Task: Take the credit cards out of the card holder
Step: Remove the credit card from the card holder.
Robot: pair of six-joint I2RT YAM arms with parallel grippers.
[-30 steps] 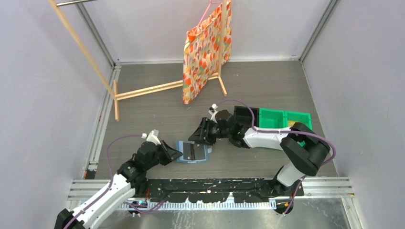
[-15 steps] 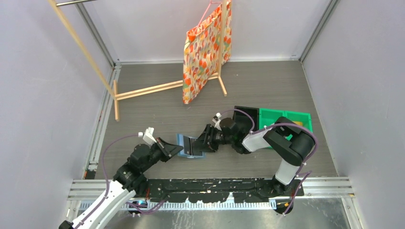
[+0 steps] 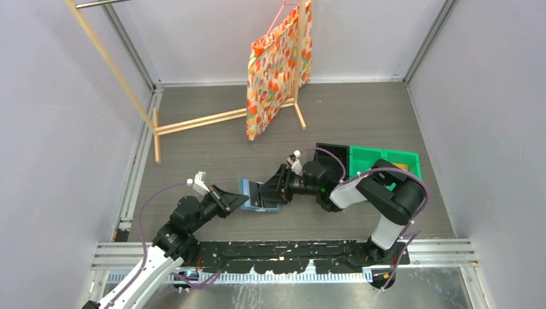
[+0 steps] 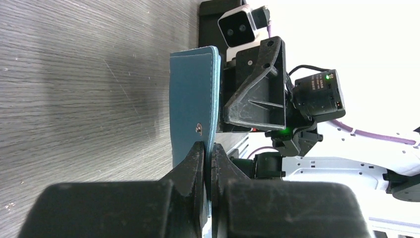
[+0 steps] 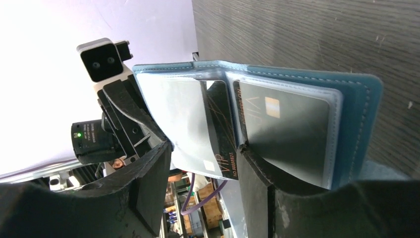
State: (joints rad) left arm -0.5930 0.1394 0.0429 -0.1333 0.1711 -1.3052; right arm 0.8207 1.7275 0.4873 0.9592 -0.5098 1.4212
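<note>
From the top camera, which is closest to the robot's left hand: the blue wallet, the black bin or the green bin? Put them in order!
1. Wallet: pinched in the left gripper itself.
2. Black bin: off to the right, a bit farther back.
3. Green bin: farthest, right beside the black bin.

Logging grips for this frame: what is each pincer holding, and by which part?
The left pincer pinches the card holder by its outer cover's edge, near the snap. The right pincer stands open around a card sleeve, gripping nothing.
</note>
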